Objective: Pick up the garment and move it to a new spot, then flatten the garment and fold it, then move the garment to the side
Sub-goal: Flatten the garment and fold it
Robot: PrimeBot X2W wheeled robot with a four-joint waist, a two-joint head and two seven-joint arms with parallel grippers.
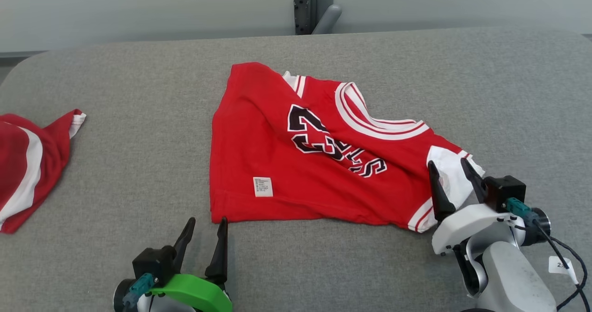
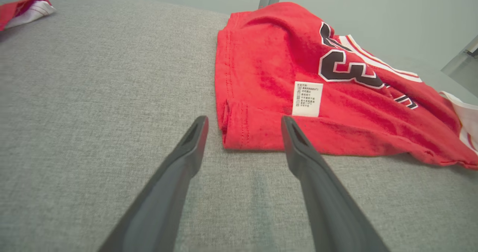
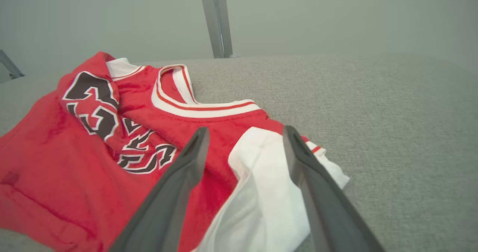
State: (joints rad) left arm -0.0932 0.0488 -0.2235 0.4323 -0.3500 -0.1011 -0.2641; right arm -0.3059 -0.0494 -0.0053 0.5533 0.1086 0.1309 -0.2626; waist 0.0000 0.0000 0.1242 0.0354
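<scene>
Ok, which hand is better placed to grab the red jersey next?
Probably right: the right hand is open, its fingers over the white sleeve of the jersey. The left hand, also open, only reaches the hem corner.

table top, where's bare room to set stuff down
Bare table right of the red jersey and along the far edge. A free strip lies between the jersey and the second red garment. Crowded near front: left gripper at the jersey's hem corner, right gripper over its white sleeve.

The red garment [image 1: 259, 141] has white-and-red striped trim (black lettering outlined white) on a grey table [image 1: 138, 118].
</scene>
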